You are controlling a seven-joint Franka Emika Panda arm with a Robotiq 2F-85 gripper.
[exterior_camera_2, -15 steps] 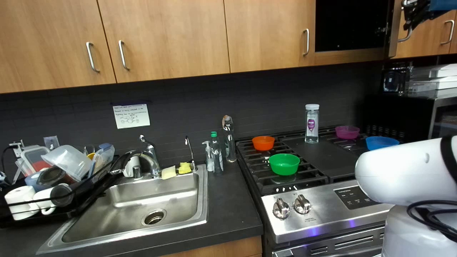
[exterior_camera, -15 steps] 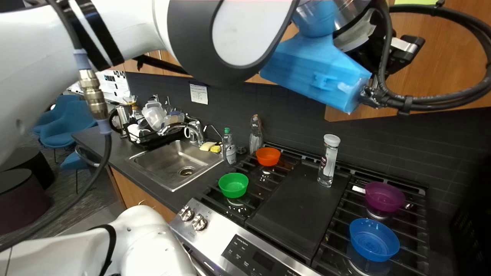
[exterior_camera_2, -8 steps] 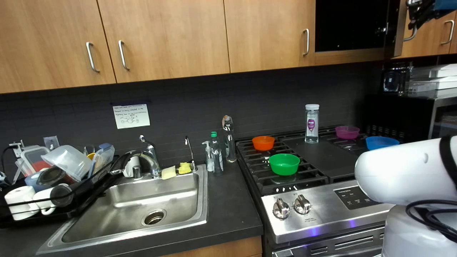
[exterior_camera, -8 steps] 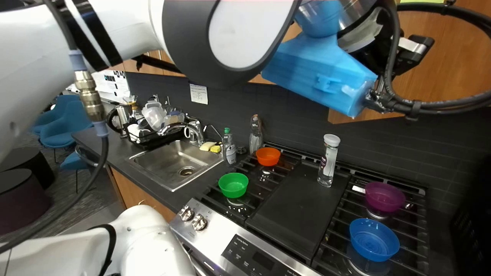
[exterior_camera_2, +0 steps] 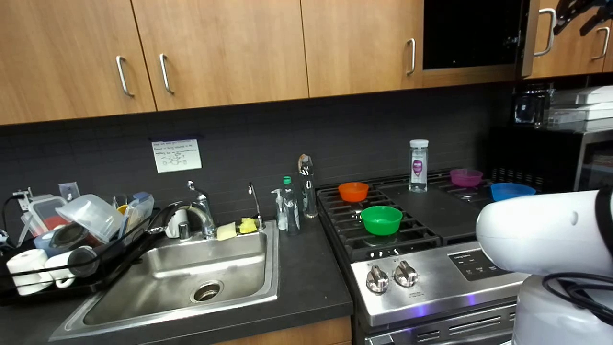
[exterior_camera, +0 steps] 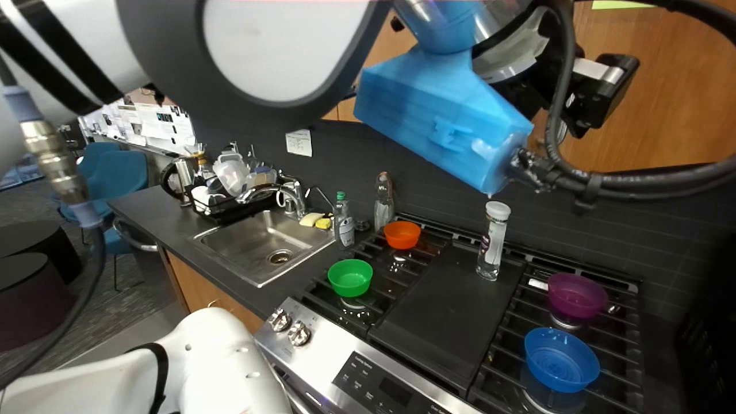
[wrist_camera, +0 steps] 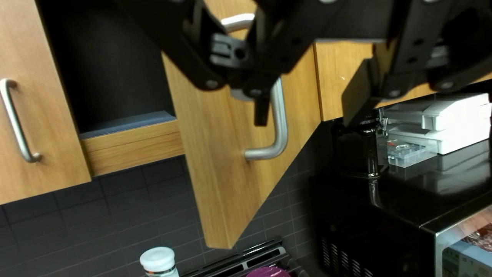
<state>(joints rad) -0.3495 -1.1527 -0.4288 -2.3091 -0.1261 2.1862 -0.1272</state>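
Note:
In the wrist view my gripper [wrist_camera: 307,117] enters from the top, its black fingers well apart and nothing clamped between them. A silver bar handle [wrist_camera: 280,119] on the swung-out wooden cabinet door [wrist_camera: 219,169] passes close beside the left finger; whether they touch I cannot tell. An exterior view has the gripper [exterior_camera_2: 573,29] at the top right corner, just right of the same handle [exterior_camera_2: 551,31]. Left of the door lies the dark cabinet interior [wrist_camera: 107,65]. My blue wrist housing [exterior_camera: 443,115] hangs above the stove in an exterior view, hiding part of the hand.
Below stand a white-capped bottle [exterior_camera: 491,244] and purple [exterior_camera: 577,296], blue [exterior_camera: 560,359], green [exterior_camera: 350,278] and orange [exterior_camera: 402,234] bowls on the stove. A black microwave [wrist_camera: 376,215] with white boxes [wrist_camera: 442,119] on top is at right. A sink [exterior_camera_2: 191,278] lies farther left.
The fingers have spread and the handle has come free of them. The hand has shifted away from the handle, and the door, which swung slightly, is back near its earlier angle.

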